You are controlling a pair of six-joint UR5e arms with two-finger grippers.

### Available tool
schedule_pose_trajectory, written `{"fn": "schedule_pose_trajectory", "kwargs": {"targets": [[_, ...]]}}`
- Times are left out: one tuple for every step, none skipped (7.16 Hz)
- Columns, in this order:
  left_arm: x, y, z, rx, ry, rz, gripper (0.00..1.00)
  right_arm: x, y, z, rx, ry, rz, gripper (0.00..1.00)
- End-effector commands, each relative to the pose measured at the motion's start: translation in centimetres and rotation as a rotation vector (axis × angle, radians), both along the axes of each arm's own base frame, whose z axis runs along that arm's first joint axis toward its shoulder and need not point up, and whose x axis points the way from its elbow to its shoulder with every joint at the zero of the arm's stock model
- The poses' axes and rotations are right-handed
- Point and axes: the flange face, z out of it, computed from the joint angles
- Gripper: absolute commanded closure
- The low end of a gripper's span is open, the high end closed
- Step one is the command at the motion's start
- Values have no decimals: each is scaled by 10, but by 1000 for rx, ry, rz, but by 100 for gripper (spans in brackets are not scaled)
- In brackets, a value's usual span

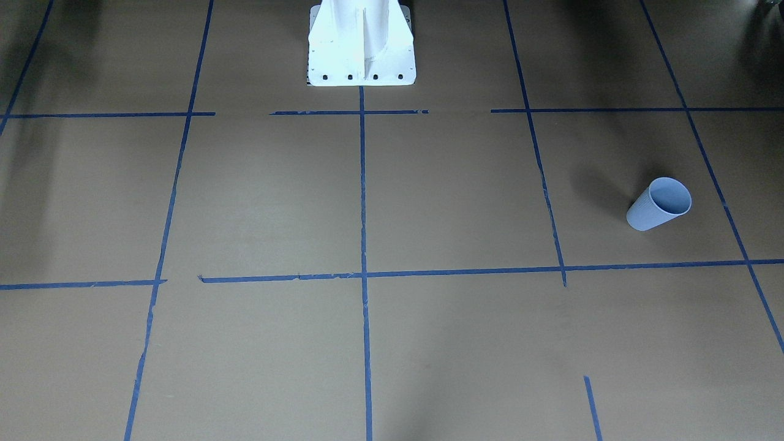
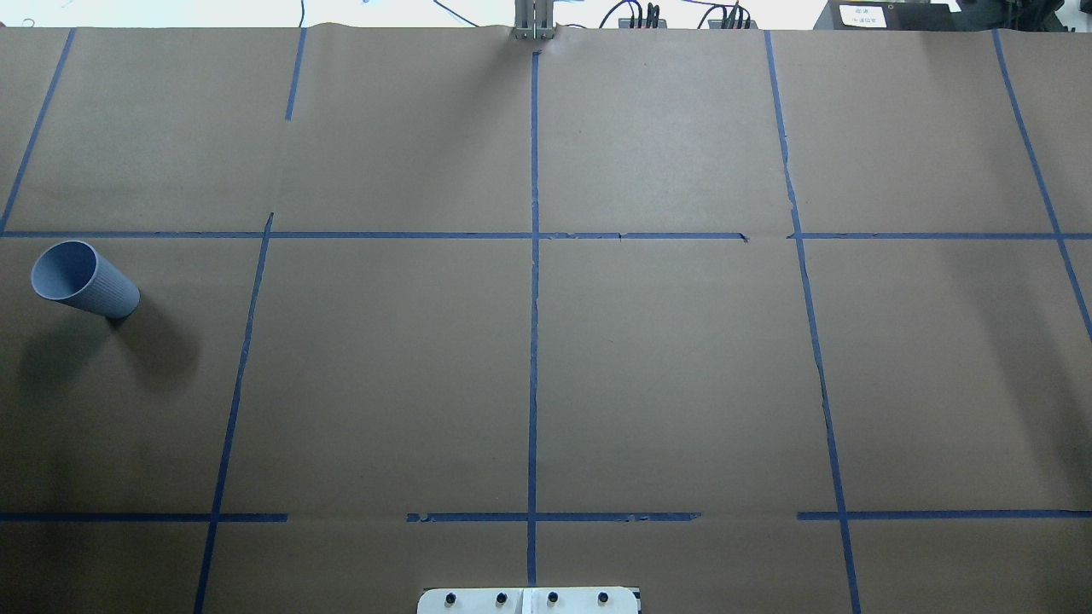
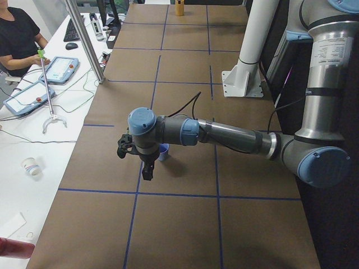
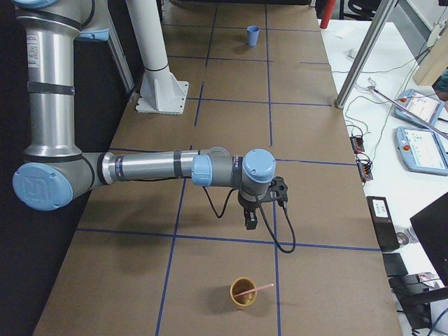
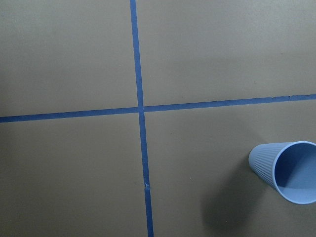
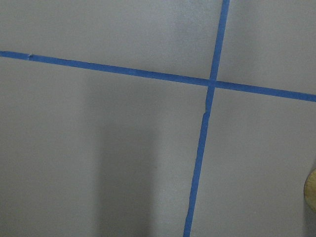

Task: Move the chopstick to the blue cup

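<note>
The blue cup (image 2: 84,280) stands upright and empty on the brown paper at the table's left. It also shows in the front view (image 1: 659,204), the left wrist view (image 5: 286,170) and, partly hidden behind the arm, the left side view (image 3: 163,151). The pale pink chopstick (image 4: 256,290) leans in a yellow-brown cup (image 4: 243,292) at the table's right end. My left gripper (image 3: 147,174) hovers beside the blue cup, pointing down. My right gripper (image 4: 250,220) hovers short of the yellow-brown cup. I cannot tell whether either gripper is open or shut.
Blue tape lines (image 2: 534,281) divide the brown paper. The robot's white base (image 1: 361,46) stands at the table's near edge. The yellow-brown cup's rim just shows in the right wrist view (image 6: 311,190). Operators' desks with tablets (image 4: 420,150) flank the far side.
</note>
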Motion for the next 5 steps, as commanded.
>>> {"fn": "schedule_pose_trajectory", "kwargs": {"targets": [[8,3,2,22,-3,16,0,0,0,4,-9,-2,-1,0],[28,2,-4,44,4,46,0,0,0,3,-5,-2,-1,0],[49,-1,-7,-14,11,25,0,0,0,4,-8,0,-1,0],[73,-6,-8,-9,8,47,0,0,0,3,-7,-2,0,0],[92,-11,-6,-11,14,47,0,0,0,3,-6,-2,-1,0]]}}
